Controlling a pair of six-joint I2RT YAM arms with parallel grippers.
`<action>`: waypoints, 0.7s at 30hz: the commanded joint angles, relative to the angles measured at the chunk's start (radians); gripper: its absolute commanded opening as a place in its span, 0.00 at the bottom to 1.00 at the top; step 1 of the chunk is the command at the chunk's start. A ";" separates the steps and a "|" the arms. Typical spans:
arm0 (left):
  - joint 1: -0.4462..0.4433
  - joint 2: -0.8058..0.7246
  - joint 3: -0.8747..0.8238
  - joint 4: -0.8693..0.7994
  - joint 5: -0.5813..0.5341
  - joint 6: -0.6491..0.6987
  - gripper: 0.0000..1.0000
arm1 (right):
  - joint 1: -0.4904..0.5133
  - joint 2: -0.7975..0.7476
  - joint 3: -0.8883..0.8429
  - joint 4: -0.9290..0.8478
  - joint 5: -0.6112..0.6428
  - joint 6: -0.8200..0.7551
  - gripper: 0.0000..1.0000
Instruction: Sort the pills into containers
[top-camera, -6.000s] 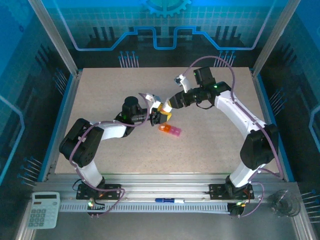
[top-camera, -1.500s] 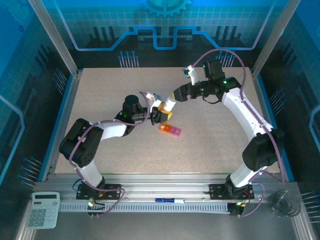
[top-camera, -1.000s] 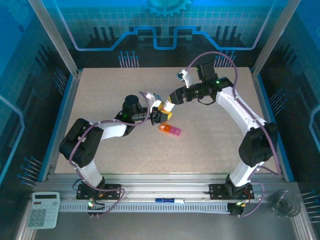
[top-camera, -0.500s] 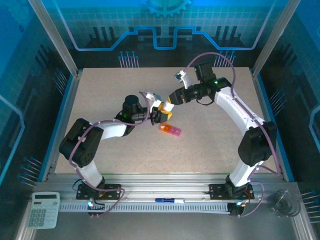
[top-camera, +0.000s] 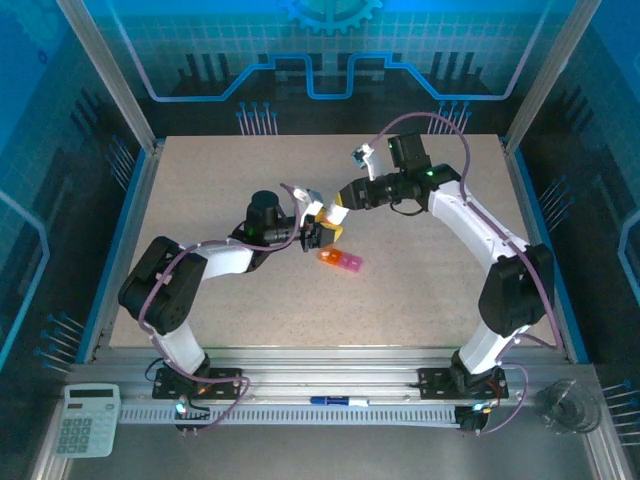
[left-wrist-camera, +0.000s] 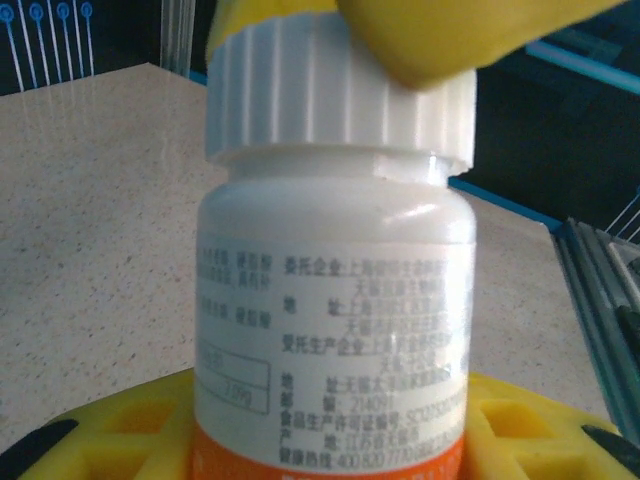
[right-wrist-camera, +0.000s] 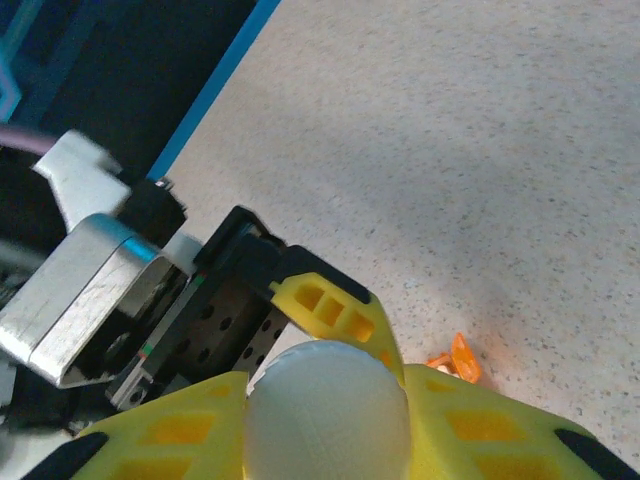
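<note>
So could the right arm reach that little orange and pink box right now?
Probably not yet: the right gripper is shut on the bottle cap. The box lies uncovered nearby, so letting go should free it.

Speckled beige surface (top-camera: 420, 290), rectangular, bordered by a blue strip (top-camera: 113, 250) down its left and right sides. Carries the containers (top-camera: 340, 260) close to its middle: a short strip lying flat, orange compartment at the left end, pink ones running right and slightly nearer. From the right wrist, an orange corner of that strip touching the speckled top.
</note>
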 joint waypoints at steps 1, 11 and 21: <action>-0.018 -0.078 0.003 0.102 -0.097 0.090 0.00 | 0.031 -0.025 -0.109 0.082 0.141 0.257 0.30; -0.021 -0.068 -0.015 0.104 -0.113 0.103 0.00 | 0.047 -0.050 -0.139 0.156 0.160 0.376 0.41; -0.020 -0.042 -0.021 0.172 -0.092 0.067 0.00 | -0.010 -0.095 -0.051 0.130 0.093 0.321 0.70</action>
